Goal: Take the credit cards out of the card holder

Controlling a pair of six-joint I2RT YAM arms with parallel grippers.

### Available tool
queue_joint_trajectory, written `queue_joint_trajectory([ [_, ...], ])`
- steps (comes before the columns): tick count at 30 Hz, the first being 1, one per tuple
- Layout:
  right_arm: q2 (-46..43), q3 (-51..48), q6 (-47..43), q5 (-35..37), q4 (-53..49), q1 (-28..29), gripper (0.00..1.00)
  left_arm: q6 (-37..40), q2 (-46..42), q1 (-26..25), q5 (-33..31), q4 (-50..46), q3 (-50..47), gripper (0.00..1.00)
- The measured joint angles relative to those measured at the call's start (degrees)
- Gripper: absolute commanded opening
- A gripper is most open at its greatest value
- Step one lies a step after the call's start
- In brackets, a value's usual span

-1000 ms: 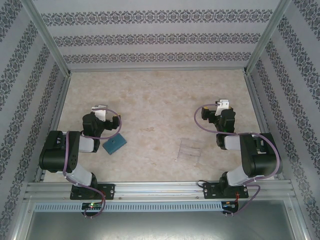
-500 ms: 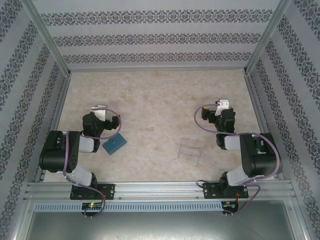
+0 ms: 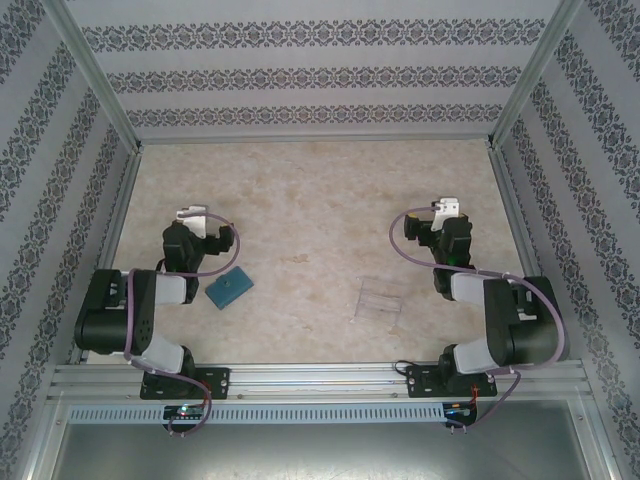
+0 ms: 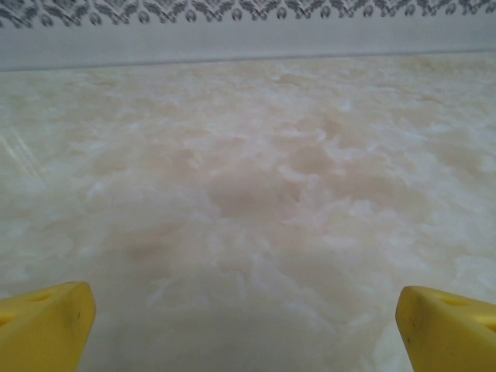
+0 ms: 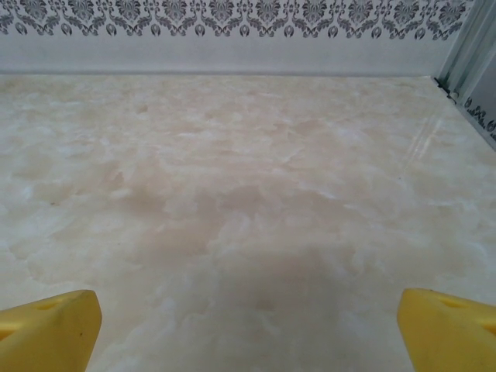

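The teal-blue card holder [image 3: 229, 288] lies flat on the marbled table, to the right of the left arm's forearm. The credit cards are hidden from view. My left gripper [image 3: 192, 214] hovers farther back and to the left of the holder, apart from it. In the left wrist view its yellow fingertips [image 4: 46, 325] stand wide apart, so the left gripper [image 4: 248, 333] is open over bare table. My right gripper [image 3: 447, 208] is at the right side of the table, far from the holder. The right gripper [image 5: 248, 329] is open too, with nothing between its fingertips [image 5: 50, 325].
A faint transparent plastic piece [image 3: 378, 298] lies on the table between the two arms, nearer the right one. Patterned walls [image 3: 320, 75] and metal posts [image 3: 95, 75] enclose the table on three sides. The back wall [image 5: 232, 46] is well ahead of both grippers.
The left gripper has shifted a little to the left and back, and both arms' elbows have moved slightly. The card holder and plastic piece have not moved.
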Motion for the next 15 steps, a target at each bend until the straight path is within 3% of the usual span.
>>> queue_joint_trajectory([
  [4, -4.9, 3.9, 0.1, 1.6, -9.6, 1.4, 0.98, -0.9, -4.8, -1.4, -5.7, -7.5, 2.6, 1.00],
  [9, -11.3, 9.7, 3.5, 1.5, -24.0, 2.2, 0.93, -5.8, -9.4, -3.2, -13.5, -23.6, 10.8, 1.00],
  [15, -18.4, 16.0, 11.2, -0.9, -45.4, 2.9, 0.84, -14.5, -13.9, -3.3, -13.9, -46.7, 22.0, 1.00],
])
